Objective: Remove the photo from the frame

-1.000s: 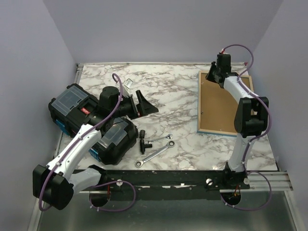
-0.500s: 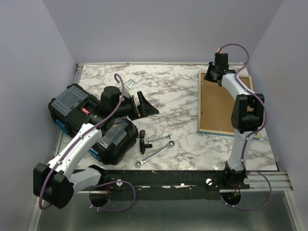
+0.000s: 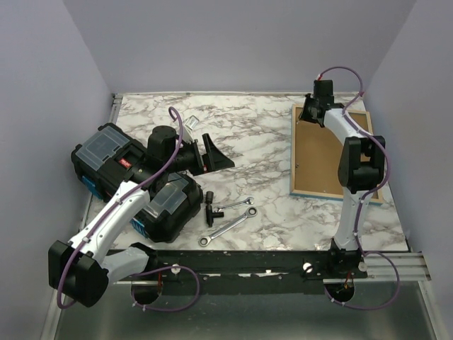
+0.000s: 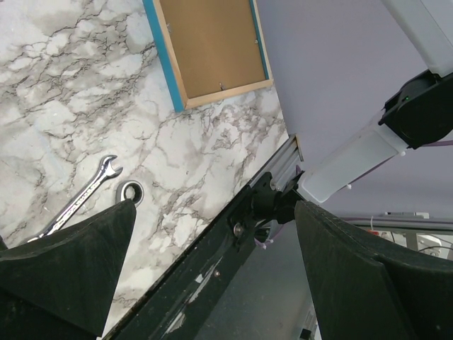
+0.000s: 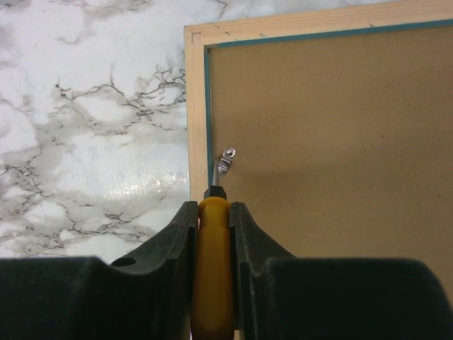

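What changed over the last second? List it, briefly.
The right arm lowered slightly. The right claw still grips the yellow-handled tool at the frame's metal clip. The left claw stayed open and still. The frame, wrenches and black cases did not move.

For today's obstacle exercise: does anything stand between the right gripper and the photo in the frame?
Yes: the frame lies back-up, its brown backing board, a metal tab at its edge, covers the opening. No photo shows.
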Tool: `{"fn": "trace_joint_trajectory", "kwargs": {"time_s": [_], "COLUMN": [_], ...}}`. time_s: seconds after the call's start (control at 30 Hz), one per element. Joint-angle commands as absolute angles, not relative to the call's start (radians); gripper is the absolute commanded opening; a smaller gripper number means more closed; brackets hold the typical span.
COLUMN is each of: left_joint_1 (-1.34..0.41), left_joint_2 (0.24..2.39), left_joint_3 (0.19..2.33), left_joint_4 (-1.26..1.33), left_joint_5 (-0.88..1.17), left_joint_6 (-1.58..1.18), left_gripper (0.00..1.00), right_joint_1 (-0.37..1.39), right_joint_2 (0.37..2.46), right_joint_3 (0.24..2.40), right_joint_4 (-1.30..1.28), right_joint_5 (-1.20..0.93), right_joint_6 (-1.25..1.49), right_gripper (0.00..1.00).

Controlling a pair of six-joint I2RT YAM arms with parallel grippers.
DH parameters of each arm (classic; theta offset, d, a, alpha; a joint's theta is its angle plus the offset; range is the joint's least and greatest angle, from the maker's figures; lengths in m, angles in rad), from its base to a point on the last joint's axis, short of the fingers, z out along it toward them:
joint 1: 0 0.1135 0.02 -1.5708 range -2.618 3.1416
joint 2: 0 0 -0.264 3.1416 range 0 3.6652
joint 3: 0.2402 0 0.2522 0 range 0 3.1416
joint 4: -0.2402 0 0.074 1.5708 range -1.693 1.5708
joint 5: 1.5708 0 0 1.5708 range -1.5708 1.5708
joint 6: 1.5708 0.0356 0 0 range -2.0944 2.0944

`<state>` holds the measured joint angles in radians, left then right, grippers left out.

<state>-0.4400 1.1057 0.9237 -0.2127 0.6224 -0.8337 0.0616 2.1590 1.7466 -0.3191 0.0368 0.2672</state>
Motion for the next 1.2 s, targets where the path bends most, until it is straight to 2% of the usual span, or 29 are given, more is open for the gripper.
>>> {"fn": "trace_joint_trajectory", "kwargs": {"time_s": [0.0, 0.3, 0.5, 0.63, 0.83, 0.97, 1.17], "left_joint_1": [-0.443, -0.443, -0.446, -0.456, -0.497, -0.532, -0.582], "left_joint_2": [1.093, 1.091, 1.078, 1.074, 1.062, 1.069, 1.068], "left_joint_3": [0.953, 0.946, 0.937, 0.942, 0.95, 0.961, 0.963], "left_joint_4": [-0.209, -0.191, -0.19, -0.197, -0.21, -0.2, -0.188], "left_joint_5": [0.647, 0.664, 0.665, 0.672, 0.639, 0.637, 0.61], "left_joint_6": [-0.814, -0.821, -0.806, -0.783, -0.734, -0.727, -0.733], "left_gripper": [0.98, 0.98, 0.99, 0.98, 0.98, 0.98, 0.99], "right_joint_1": [0.068, 0.087, 0.124, 0.164, 0.208, 0.249, 0.3], "right_joint_2": [2.182, 2.159, 2.025, 1.871, 1.616, 1.519, 1.469], "right_joint_3": [1.784, 1.775, 1.715, 1.582, 1.321, 1.204, 1.113], "right_joint_4": [-0.367, -0.429, -0.514, -0.653, -0.801, -0.885, -0.846], "right_joint_5": [0.064, 0.11, 0.165, 0.248, 0.256, 0.23, 0.159], "right_joint_6": [0.247, 0.243, 0.279, 0.341, 0.356, 0.382, 0.391], "right_gripper": [0.01, 0.01, 0.0, 0.0, 0.01, 0.01, 0.01]}}
